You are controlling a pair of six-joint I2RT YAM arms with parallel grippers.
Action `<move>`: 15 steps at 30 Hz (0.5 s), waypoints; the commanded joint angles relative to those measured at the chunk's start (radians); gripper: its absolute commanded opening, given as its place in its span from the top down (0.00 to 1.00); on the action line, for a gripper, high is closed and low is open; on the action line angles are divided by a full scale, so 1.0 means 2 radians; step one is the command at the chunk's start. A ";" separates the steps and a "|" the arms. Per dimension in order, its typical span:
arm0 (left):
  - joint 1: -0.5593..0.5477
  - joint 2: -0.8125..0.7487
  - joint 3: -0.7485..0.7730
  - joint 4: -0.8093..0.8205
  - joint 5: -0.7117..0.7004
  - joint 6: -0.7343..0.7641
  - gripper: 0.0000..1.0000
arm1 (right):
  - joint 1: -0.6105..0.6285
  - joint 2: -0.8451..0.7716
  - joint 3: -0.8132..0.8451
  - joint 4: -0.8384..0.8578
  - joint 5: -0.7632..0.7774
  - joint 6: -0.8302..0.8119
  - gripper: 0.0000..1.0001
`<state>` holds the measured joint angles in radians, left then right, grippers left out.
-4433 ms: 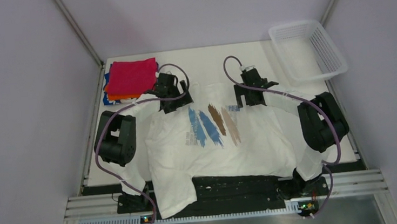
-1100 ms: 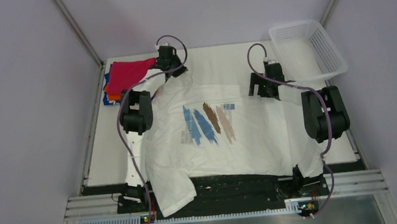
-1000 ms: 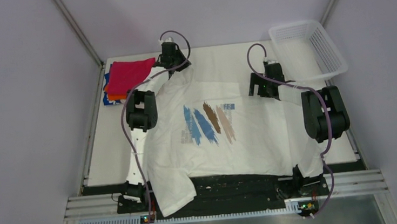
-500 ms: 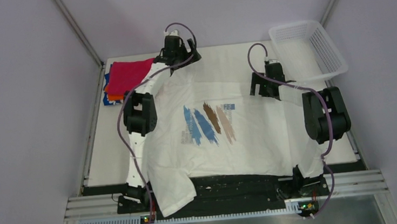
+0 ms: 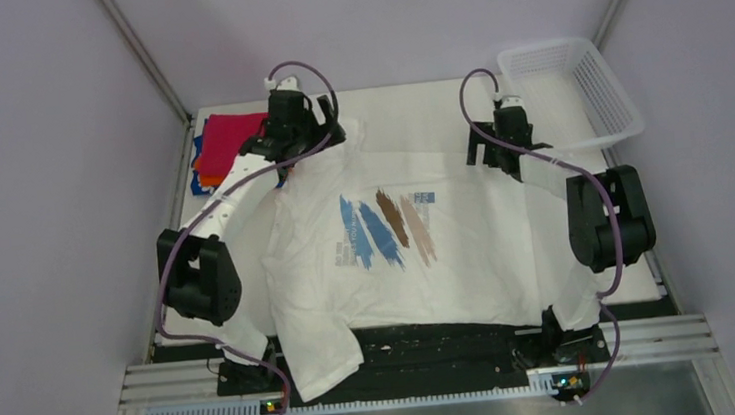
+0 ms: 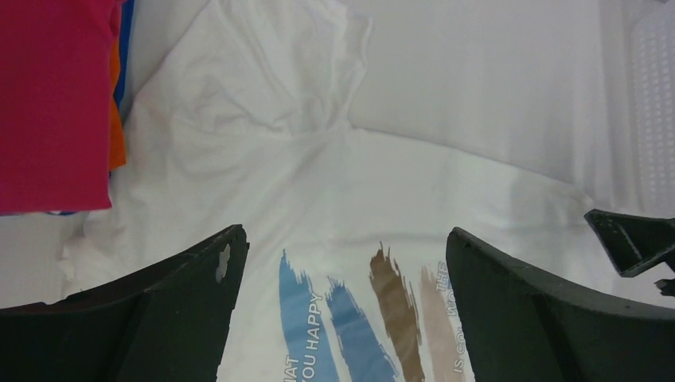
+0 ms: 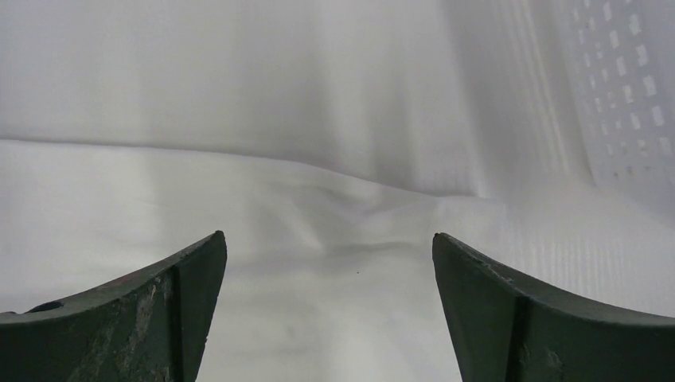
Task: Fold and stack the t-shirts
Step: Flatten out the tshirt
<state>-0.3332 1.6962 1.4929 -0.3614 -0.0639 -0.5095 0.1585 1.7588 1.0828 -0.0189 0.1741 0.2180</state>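
White cloth t-shirt with blue and brown brush stripes (image 5: 398,255) spread flat. left fingers (image 6: 159,310) and right fingers (image 7: 541,318) apart, empty. Pinch both shoulders evenly before folding.

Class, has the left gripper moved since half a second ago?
Yes. The left gripper came back from the table's far edge, leftward, toward the magenta-red shirt.
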 commanded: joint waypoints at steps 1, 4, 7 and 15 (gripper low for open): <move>0.000 -0.008 -0.061 0.019 0.016 -0.017 0.01 | -0.002 0.004 0.037 -0.004 -0.041 -0.004 0.01; 0.001 0.014 -0.071 0.021 0.013 -0.022 0.01 | -0.002 0.027 0.051 -0.011 -0.046 0.005 0.01; 0.001 0.064 -0.039 0.000 0.007 -0.027 0.01 | -0.002 0.057 0.074 -0.027 -0.057 0.014 0.01; 0.011 0.224 0.126 -0.085 -0.005 -0.045 0.01 | -0.003 0.135 0.133 -0.067 -0.068 0.042 0.01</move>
<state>-0.3294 2.0403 1.5818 -0.4507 -0.0616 -0.5674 0.1585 1.9762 1.2667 -0.0956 0.0715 0.2520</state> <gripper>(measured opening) 0.990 0.987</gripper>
